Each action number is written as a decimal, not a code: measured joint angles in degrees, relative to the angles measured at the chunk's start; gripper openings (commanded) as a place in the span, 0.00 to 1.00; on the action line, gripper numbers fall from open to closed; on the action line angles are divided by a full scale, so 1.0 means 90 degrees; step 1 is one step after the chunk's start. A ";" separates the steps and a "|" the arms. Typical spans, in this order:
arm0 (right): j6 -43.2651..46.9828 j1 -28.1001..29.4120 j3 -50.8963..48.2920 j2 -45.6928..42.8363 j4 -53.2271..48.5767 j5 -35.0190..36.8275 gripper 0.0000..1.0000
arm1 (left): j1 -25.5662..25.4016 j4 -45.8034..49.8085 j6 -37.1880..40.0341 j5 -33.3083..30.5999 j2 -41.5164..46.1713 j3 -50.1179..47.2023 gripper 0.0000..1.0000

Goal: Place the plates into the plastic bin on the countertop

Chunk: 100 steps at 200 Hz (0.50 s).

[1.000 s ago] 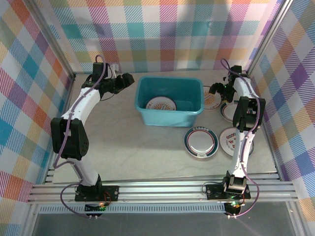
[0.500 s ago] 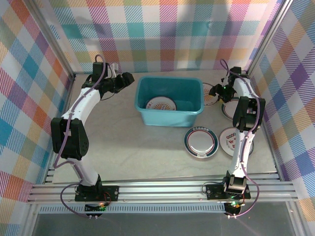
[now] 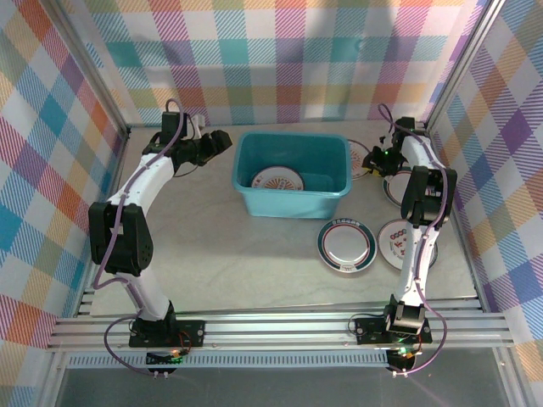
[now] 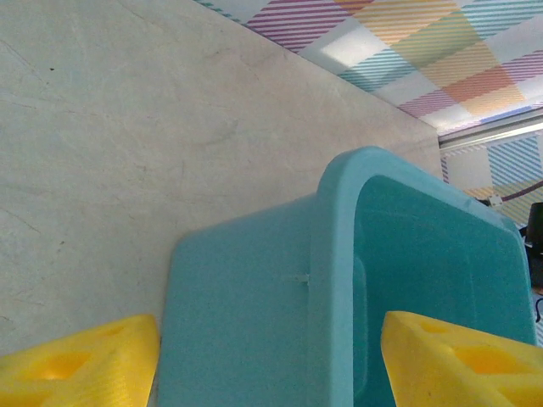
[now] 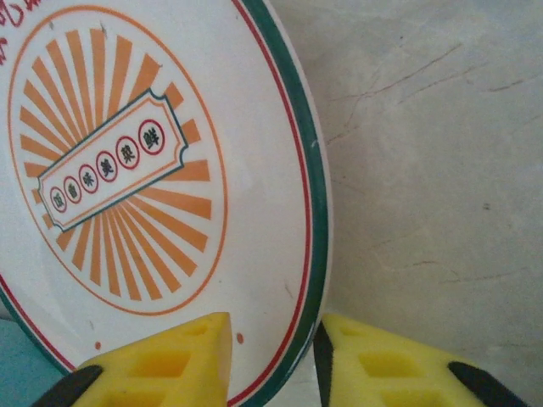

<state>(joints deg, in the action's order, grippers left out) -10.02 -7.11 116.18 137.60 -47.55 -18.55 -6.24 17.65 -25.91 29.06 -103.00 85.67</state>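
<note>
A white plate with an orange sunburst and a green rim lies right of the plastic bin. My right gripper is closing on this plate's rim, one yellow finger on its face and the other outside its edge; in the top view the right gripper is beside the sunburst plate. One plate lies inside the bin. My left gripper hangs open by the bin's left end, its fingers straddling the bin's corner without touching it.
On the countertop in front of the bin lie a teal-rimmed plate and a red-patterned plate. Another plate is partly hidden under the right arm. Plaid walls close the back and sides; a metal rail runs along the near edge.
My right gripper's jaws have partly closed from wide open around the sunburst plate's rim, and the plate has shifted slightly towards the bin. The left arm has barely moved.
</note>
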 measured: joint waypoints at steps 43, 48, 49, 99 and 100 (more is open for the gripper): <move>-0.0175 -0.0007 -0.0160 -0.0012 0.0204 -0.0107 0.16 | 0.0000 -0.0007 0.0000 -0.0017 0.0010 -0.0034 0.70; -0.0189 -0.0007 -0.0182 -0.0019 0.0248 -0.0124 0.15 | 0.0000 -0.0002 0.0000 -0.0017 0.0015 -0.0046 0.70; -0.0202 -0.0007 -0.0187 -0.0019 0.0255 -0.0126 0.15 | 0.0000 -0.0002 0.0000 -0.0017 0.0017 -0.0046 0.70; -0.0520 -0.0056 -0.0464 -0.0143 0.0687 -0.0355 0.08 | 0.0000 -0.0027 0.0000 -0.0019 0.0078 -0.0102 0.70; -0.0532 -0.0056 -0.0474 -0.0151 0.0699 -0.0359 0.08 | 0.0000 -0.0029 0.0000 -0.0019 0.0080 -0.0104 0.70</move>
<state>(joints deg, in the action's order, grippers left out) -14.81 -7.62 111.92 136.25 -41.25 -21.78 -6.24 17.39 -25.91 28.88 -102.28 84.73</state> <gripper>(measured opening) 0.093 0.697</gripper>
